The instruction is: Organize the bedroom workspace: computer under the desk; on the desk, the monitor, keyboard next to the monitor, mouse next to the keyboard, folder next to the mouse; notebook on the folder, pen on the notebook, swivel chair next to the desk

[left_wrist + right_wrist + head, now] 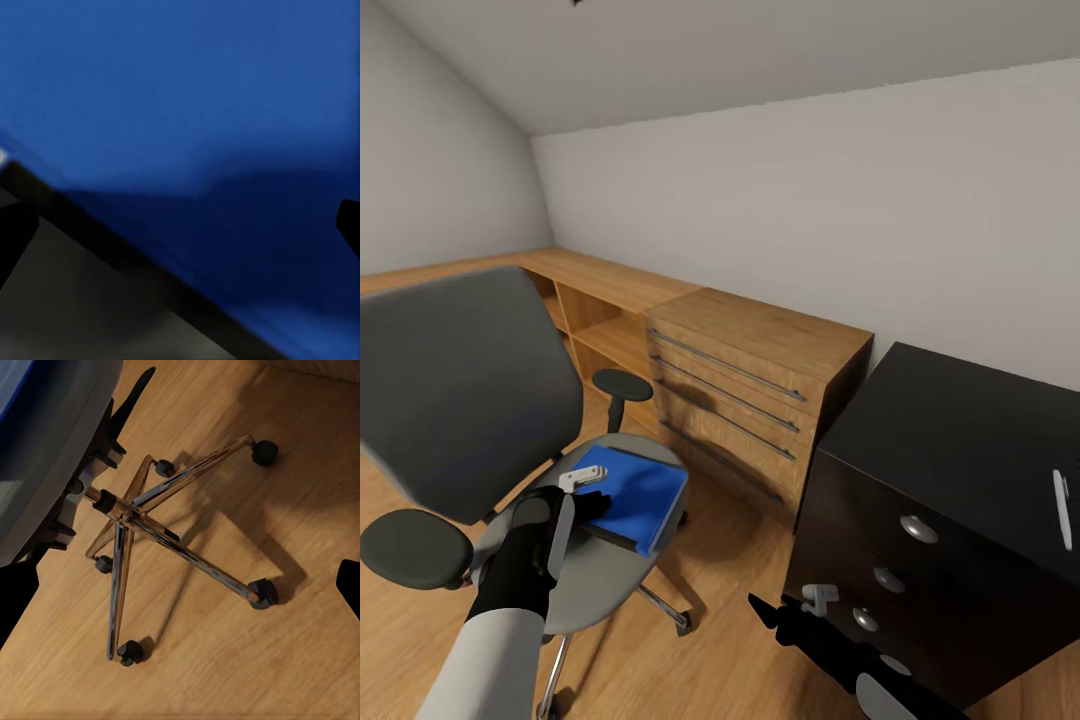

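So my left tool [582, 490] was down at the near edge of the folder [632, 492], which lay flat on the seat of the swivel chair [460, 400]. Through the left wrist camera the blue cover [195, 97] loomed huge, with its black spine edge [112, 247] running across and grey seat below it. Whether that tool was clamped on the folder or merely spread around its edge, I could not tell (the fingertips were dark slivers at the frame edges). My right tool [785, 610] hung low in front of the black worktop [960, 430], near its drawers with the round silver knobs [918, 528]; its fingers looked spread apart, with nothing between them. Its wrist camera looked down on the chrome star base [142, 525] and casters on the wooden floor [262, 660]. A light wooden cabinet [760, 390] with bar handles stood against the wall between chair and worktop. A pale, slim thing [1062, 508] lay on the worktop's far right.
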Robot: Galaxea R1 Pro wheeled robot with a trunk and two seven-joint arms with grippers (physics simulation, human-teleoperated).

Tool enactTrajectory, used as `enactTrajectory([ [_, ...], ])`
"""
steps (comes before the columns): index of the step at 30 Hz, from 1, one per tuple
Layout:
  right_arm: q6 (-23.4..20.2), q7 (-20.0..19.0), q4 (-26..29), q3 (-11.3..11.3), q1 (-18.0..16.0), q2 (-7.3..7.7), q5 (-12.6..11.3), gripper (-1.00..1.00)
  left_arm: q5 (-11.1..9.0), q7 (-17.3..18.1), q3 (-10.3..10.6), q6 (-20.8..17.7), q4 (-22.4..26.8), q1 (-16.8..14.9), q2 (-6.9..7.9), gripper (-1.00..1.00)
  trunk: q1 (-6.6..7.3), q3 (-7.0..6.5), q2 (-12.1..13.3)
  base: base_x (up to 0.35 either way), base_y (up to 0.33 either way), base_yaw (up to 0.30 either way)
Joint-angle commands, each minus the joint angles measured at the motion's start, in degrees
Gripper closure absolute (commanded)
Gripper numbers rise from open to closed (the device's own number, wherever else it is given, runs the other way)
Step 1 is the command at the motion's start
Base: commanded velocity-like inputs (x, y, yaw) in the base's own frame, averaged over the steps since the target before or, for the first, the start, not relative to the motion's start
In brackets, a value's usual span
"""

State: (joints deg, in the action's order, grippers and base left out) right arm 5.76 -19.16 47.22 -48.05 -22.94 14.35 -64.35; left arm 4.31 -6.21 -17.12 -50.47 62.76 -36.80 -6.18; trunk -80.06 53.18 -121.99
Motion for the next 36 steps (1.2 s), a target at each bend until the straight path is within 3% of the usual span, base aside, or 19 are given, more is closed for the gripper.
enactTrajectory([
  [1,0.4,-0.1,0.0,-0.4,-0.1,0.07,-0.6,-1.0,0.4,0.2,-0.2,-0.2,0.1,0.0,-0.06,-1.0,0.01,0.05,0.0,-0.004,-0.005,0.0],
  [36,0.4,-0.1,0.0,-0.4,-0.1,0.07,-0.6,-1.0,0.5,0.1,-0.2,-0.4,0.1,-0.1,-0.06,-1.0,0.01,0.05,0.0,0.0,-0.044,0.0],
])
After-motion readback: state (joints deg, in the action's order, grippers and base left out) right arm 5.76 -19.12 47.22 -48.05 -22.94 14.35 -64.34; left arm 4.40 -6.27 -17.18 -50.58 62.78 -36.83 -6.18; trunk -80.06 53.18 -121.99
